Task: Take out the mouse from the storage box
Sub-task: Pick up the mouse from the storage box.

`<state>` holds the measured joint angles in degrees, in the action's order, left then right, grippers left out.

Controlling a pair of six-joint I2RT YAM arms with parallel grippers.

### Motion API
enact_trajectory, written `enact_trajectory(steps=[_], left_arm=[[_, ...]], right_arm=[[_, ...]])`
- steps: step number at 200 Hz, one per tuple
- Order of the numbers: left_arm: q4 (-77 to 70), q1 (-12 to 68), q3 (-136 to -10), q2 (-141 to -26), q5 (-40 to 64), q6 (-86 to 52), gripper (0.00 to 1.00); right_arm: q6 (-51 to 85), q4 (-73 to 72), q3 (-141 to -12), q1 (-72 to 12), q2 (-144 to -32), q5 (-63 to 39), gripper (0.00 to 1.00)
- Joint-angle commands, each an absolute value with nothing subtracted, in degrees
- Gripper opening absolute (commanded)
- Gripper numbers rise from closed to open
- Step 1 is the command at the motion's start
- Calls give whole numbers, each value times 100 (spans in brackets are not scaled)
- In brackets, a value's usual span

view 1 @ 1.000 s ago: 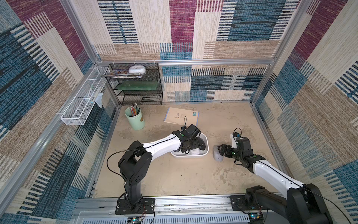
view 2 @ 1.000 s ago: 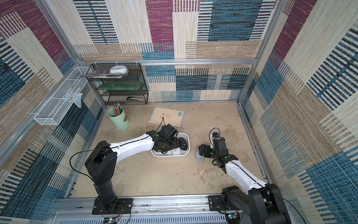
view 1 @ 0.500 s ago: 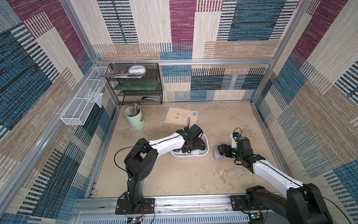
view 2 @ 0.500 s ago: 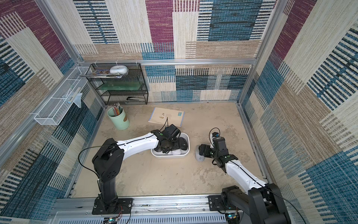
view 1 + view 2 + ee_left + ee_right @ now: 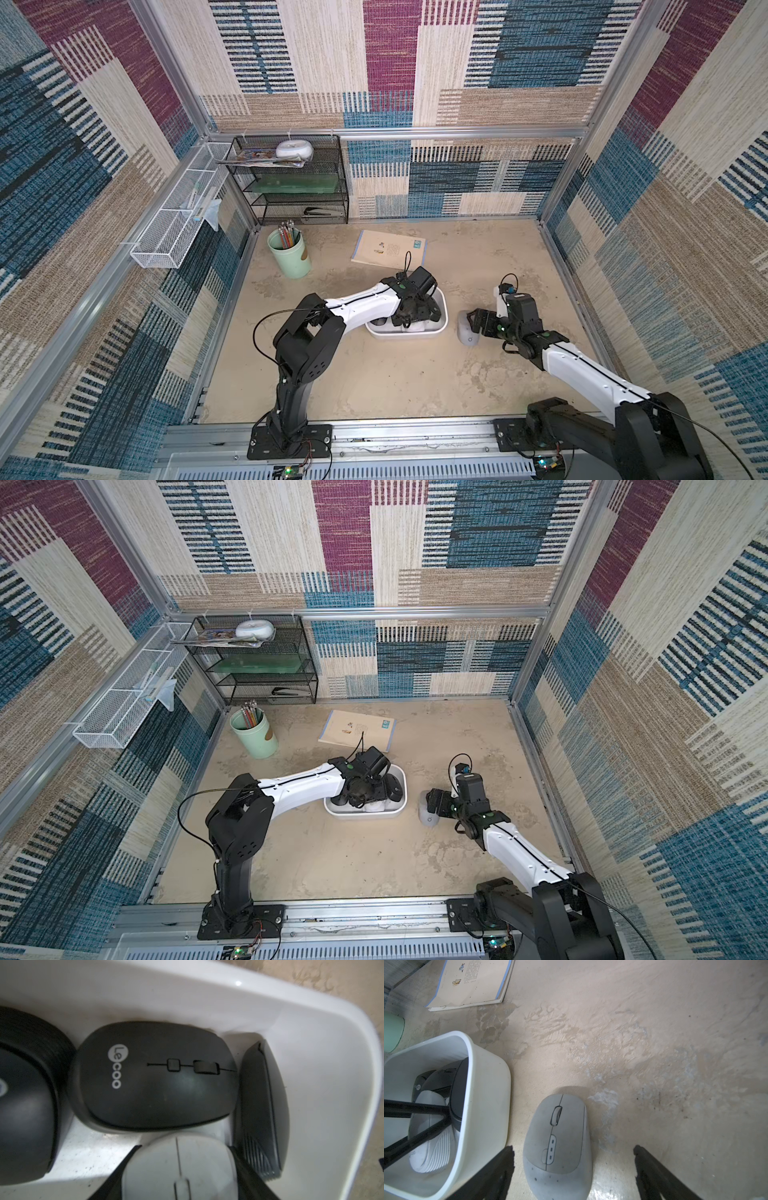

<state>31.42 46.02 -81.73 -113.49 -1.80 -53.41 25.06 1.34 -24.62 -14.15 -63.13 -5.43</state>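
Observation:
The storage box [image 5: 415,335] [image 5: 365,815], a shallow white tub, stands mid-table and holds several mice. My left gripper [image 5: 409,313] [image 5: 185,1148] reaches down into the box [image 5: 311,1064], its two black fingers pressed against both sides of a white mouse [image 5: 178,1167] [image 5: 431,1147]. Beside that one lie a black Lecoo mouse [image 5: 155,1084], a black mouse on its side [image 5: 261,1109] and another black mouse [image 5: 25,1105]. A grey mouse [image 5: 465,334] [image 5: 558,1142] lies on the table just right of the box. My right gripper [image 5: 476,324] [image 5: 572,1149] stands open around it without touching.
A booklet [image 5: 388,249] lies behind the box. A green cup of pencils [image 5: 289,257] stands at the back left, in front of a black mesh rack [image 5: 299,183]. A white wire basket [image 5: 178,220] hangs on the left wall.
My left gripper shifted a little inside the box, then closed in on the white mouse. The right arm and the grey mouse have not moved.

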Motion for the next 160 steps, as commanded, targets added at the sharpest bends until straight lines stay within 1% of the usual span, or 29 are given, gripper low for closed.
enact_trajectory(steps=[1,53,82,120,160], left_arm=[[3213,4613,-8168,-11241,-8,-5233,54],[3274,4529,-8191,-10952,-27,-5101,52],[3322,4264,-8081,-10570,20,-5011,52],[3661,3709,-7913,-9887,-108,-4665,52],[3873,2705,-7400,-9351,-21,-4299,52]], right_arm=[[2496,18,-2494,-1414,-6324,-554,92],[2496,18,-2496,-1416,-6328,-553,93],[2492,18,-2496,-1411,-6328,-552,93],[2487,14,-2505,-1421,-6355,-561,92],[2492,9,-2514,-1414,-6381,-551,92]])
